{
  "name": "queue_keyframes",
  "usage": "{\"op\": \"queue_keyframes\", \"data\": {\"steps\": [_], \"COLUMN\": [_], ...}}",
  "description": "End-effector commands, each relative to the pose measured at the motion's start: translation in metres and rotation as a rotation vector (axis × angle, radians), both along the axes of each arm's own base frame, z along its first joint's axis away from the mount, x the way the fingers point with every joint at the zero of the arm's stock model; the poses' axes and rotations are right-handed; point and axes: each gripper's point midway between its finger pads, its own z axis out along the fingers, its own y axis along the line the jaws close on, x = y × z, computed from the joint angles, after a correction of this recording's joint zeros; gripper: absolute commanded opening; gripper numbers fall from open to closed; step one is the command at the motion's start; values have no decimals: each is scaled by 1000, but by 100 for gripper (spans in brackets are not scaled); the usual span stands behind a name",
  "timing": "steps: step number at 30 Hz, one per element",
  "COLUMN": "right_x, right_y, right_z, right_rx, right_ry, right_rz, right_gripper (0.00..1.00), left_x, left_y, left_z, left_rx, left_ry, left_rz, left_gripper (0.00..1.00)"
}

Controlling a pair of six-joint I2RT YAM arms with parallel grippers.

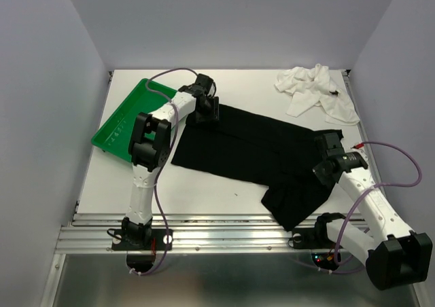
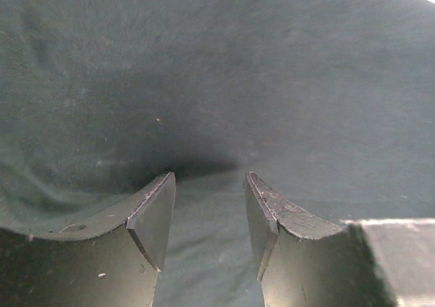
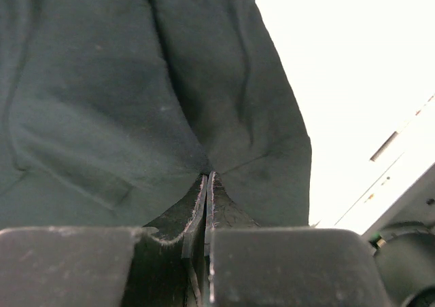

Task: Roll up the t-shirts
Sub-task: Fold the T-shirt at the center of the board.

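Observation:
The black t-shirt [image 1: 251, 151] lies spread across the middle of the table, its near right part folded and bunched. The white t-shirt [image 1: 312, 89] lies crumpled at the far right. My left gripper [image 1: 206, 111] is at the black shirt's far left corner. In the left wrist view it [image 2: 207, 185] is open, with black cloth [image 2: 238, 83] lying under and between the fingers. My right gripper [image 1: 325, 144] is at the shirt's right edge. In the right wrist view it [image 3: 207, 178] is shut on a pinch of black cloth [image 3: 136, 83], with folds running to the tips.
The green plastic tray [image 1: 126, 123] sits tilted at the far left, beside my left arm. White table [image 3: 340, 83] shows to the right of the black cloth. Metal rails [image 1: 224, 229] run along the near edge.

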Motion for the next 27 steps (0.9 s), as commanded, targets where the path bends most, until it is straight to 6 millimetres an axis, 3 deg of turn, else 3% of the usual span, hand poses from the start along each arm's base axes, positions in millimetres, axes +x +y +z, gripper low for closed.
{"op": "queue_keyframes", "data": {"steps": [1, 7, 11, 15, 17, 18, 22, 27], "right_x": [-14, -36, -31, -12, 2, 8, 31, 62], "right_y": [-8, -4, -6, -6, -6, -9, -12, -11], "right_z": [-1, -34, -28, -7, 5, 10, 20, 6], "right_rx": [-24, 6, -3, -15, -27, -48, -100, -103], "right_ry": [63, 166, 139, 69, 29, 12, -6, 37], "right_rz": [-60, -103, -114, -75, -48, -30, 10, 60], "right_gripper": [1, 1, 2, 16, 18, 27, 37, 39], "left_x": [5, 5, 5, 6, 6, 6, 7, 8], "left_y": [4, 9, 10, 8, 8, 8, 9, 15], "left_z": [7, 7, 8, 8, 9, 8, 7, 4], "left_rx": [14, 16, 18, 14, 10, 11, 12, 13], "left_ry": [-15, -15, -16, -15, -17, -16, -12, -4], "left_rz": [-2, 1, -3, -9, -9, -10, -11, -2], "left_gripper": [56, 56, 56, 56, 56, 56, 56, 56]}}
